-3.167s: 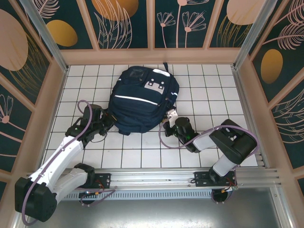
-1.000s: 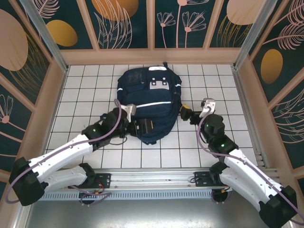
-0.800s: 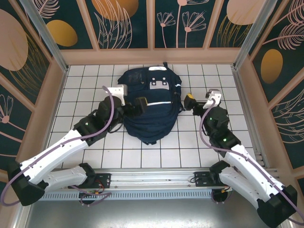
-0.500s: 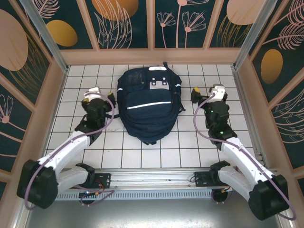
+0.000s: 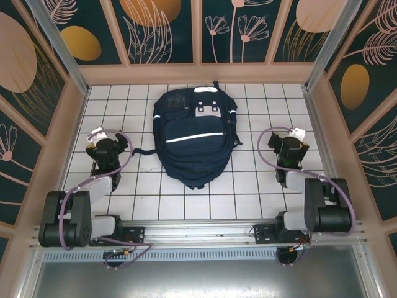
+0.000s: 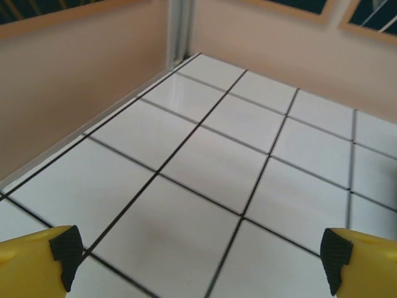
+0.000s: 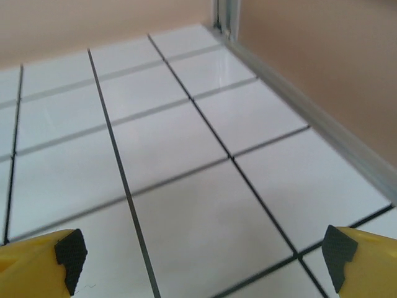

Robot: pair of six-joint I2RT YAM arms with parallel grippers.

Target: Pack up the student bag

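Student bag (image 5: 194, 139) flat on the white tiled surface (image 5: 260, 186), front panel up, lying between the two arms and well apart from both. Looks closed from above, though the zips are too small to confirm. Dark strap (image 5: 141, 151) trailing off its left side toward the left arm.

Left fingers (image 6: 59, 251) spread wide, holding nothing — just bare tile across the gap. Right fingers (image 7: 68, 251) equally wide apart and empty, aimed at tile and the foot of the side wall.

Judged a rest pose: both arms folded back, one on each side, with no loose item on the surface to load. Most likely packing finished, or none begun.

To do this step well:
- Settle low and outward, away from the trailing strap, so as not to snag it and drag the bag off its spot.
- Leave the fingers wide, touching neither fabric nor wall.
- If returning to the bag, approach from both flanks near the grey patches (image 5: 205, 112), one side pinning fabric, the other working a zip pull.
- Expect soft cloth to bunch and slide on glossy tile, so go slowly.
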